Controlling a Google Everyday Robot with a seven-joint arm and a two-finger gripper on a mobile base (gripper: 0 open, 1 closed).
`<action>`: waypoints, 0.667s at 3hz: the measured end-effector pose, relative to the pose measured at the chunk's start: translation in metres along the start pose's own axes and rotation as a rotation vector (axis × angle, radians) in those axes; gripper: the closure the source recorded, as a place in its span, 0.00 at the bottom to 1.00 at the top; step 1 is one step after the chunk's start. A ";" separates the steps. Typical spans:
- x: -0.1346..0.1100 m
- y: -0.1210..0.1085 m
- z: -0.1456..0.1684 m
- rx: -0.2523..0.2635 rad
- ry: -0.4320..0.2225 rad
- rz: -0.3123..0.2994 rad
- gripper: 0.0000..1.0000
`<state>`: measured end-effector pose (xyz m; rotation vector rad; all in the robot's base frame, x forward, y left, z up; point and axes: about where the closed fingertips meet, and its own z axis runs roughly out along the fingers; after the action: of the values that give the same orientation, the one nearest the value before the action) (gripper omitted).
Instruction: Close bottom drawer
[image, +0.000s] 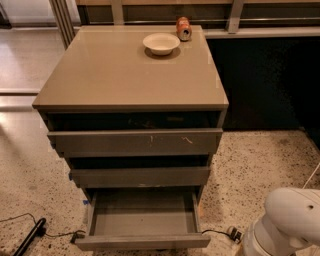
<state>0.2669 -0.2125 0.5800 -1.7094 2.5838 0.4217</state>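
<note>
Nearest, our white arm (292, 222) sat low at right; our gripper was out of view, so we could not tell its state. Beyond, the bottom drawer (142, 242) stood pulled well out beneath the upper drawers (135, 142). We judged the approach pending: next, meet its front and push inward.

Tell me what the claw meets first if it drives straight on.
Cannot tell: the claw is out of view; only the white arm shows, right of the open bottom drawer.
</note>
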 end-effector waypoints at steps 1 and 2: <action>-0.016 -0.026 0.020 -0.013 -0.009 0.016 1.00; -0.046 -0.069 0.052 -0.044 -0.005 0.049 1.00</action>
<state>0.3409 -0.1844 0.5228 -1.6590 2.6370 0.4875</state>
